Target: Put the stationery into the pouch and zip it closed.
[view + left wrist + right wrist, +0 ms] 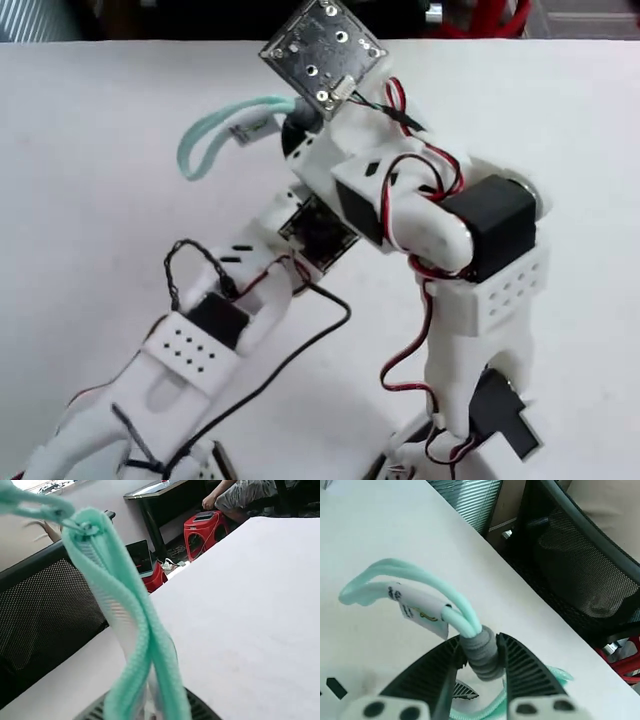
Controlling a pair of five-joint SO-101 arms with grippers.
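- White table [90, 300] lies under both arms. A black mesh chair [580, 575] stands past its edge behind the right gripper [480, 646], and a red stool [205, 530] sits on the floor farther off.
- Your only writing is on the white label [420, 609], wrapped round the mint loop strap [462, 617] just beyond the right gripper. It carries small dark print and a yellowish mark, both too small to read.
- You can make out little of the pouch [124, 630]. Its pale body and mint zip tape [150, 650] rise off the table right beside the right gripper, and the rest is cut off or covered by the arms from above.
- From overhead, the wrists cross over the right gripper, so you see little past the strap reaching away from it.
- Your right gripper is pressed in on the grey ribbed zip pull [481, 656]. Its black ribbed fingers [525, 670] touch it on both sides, with the strap running out from the pull.
- Your left gripper [195, 709] sits close under the right gripper at the pouch's zip edge. You cannot tell whether it is spread or clamped.
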